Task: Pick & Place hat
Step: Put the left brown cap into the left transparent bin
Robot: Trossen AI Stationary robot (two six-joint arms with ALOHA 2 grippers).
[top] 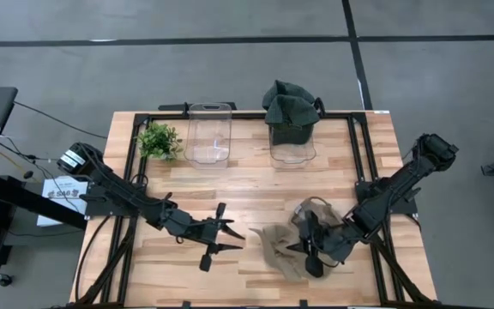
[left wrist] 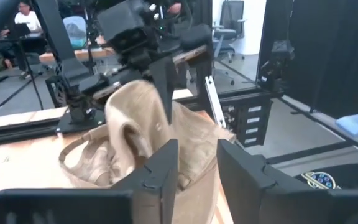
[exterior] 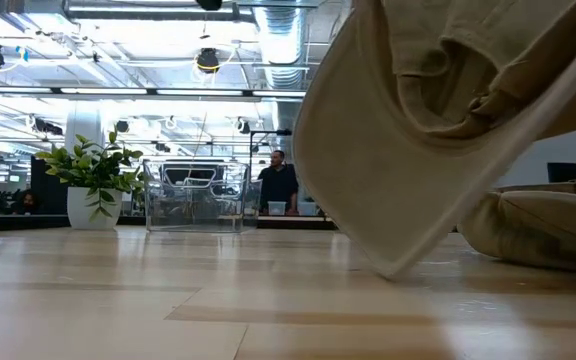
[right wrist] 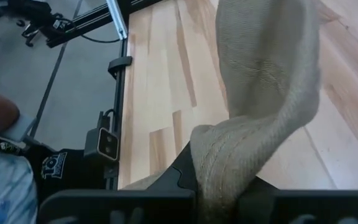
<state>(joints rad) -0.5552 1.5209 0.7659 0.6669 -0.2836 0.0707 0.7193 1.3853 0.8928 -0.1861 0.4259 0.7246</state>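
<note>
On the near half of the wooden table, toward the right, a tan hat lies crumpled, partly lifted off the boards. The right gripper is clamped shut on a fold of it; the right wrist view shows the cloth pinched between the dark fingers and rising away from them over the planks. From table height the tan hat hangs tilted, one edge touching the wood, with more tan cloth bunched just beside it on the right.

The left gripper sits near the table's middle front, a little apart from the hat's left edge, pointing toward it. Its fingers stand apart with a moderate gap and nothing between them; the hat shows beyond them, with the right arm's gripper gripping it from above.

At the far edge stand two clear bins. The left bin holds nothing visible; the right bin has a dark green hat heaped on top of it. A small potted plant sits just left of the left bin. In the low view a person stands in the room behind the table.
</note>
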